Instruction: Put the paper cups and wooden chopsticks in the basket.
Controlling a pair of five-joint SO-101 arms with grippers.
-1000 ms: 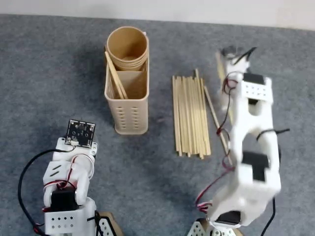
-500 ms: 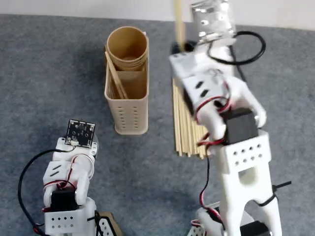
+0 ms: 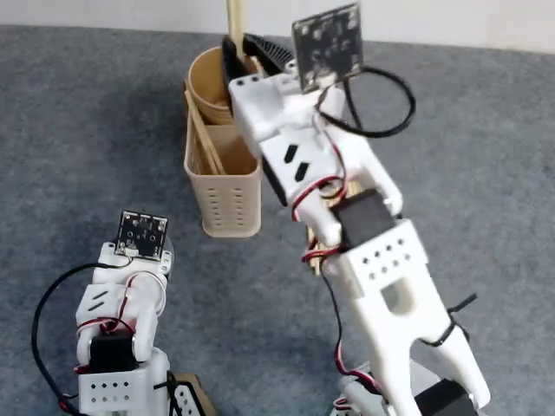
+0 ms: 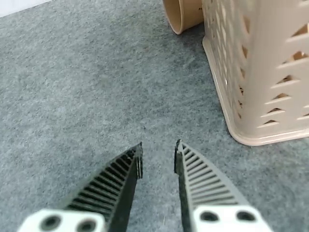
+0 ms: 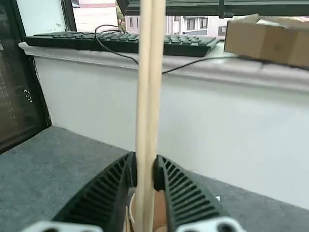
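Arms (2): the left arm [image 3: 113, 321] sits folded at the near edge of the table [image 3: 87, 113]. The right arm [image 3: 381, 260] stretches across to the basket [image 3: 224, 191].
Right gripper [image 3: 238, 54]: closed on the held chopsticks [image 3: 234, 22], which stand upright above the basket's far end.
Held chopsticks, count: the right wrist view shows two sticks pressed side by side between the fingers [image 5: 120, 179]. The high view shows them as a single pale bar.
Left gripper [image 4: 159, 147]: open, fingers apart, low over bare table near the basket's foot.
Basket (1): upright, with perforated walls and a divider across its mouth.
Paper cups [image 3: 212, 82]: one nested stack at the basket's far end; the number in the stack cannot be told. The high view looks into the stack's mouth. The left wrist view shows a round brown end just beside the basket wall, so whether the stack sits inside the basket or behind it cannot be told.
Leaning chopsticks [image 3: 201, 130]: what looks like one pair, slanted in the basket's near compartment.
Loose chopsticks [image 3: 314, 256]: a few ends lie on the table at the edge of the right arm, which covers the rest, so they cannot be counted.
Background, right wrist view: one keyboard [image 5: 120, 42] and one cardboard box [image 5: 270, 41] on a ledge above a white wall.
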